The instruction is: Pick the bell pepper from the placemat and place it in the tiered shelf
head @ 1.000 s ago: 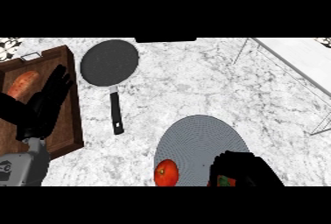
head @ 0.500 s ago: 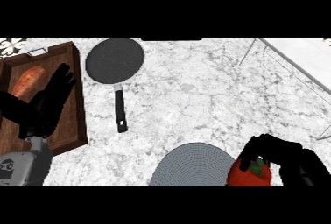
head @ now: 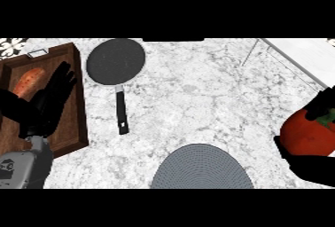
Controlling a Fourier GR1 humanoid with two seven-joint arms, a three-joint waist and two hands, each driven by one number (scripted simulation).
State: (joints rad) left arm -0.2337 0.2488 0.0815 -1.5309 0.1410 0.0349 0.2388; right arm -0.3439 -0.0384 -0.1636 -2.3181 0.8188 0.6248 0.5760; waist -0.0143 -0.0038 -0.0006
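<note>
Pepper at right edge, right hand curled round it. Judged light, smooth, slippery; grip across body. Left hand open, upper left.

Single head view, looking steeply down onto the marble desk from above and fairly close. The wooden tray sits at the left edge of the frame, the frying pan at upper centre, the grey placemat cut by the lower edge. The forearms enter from the bottom corners; no second view to compare.
</note>
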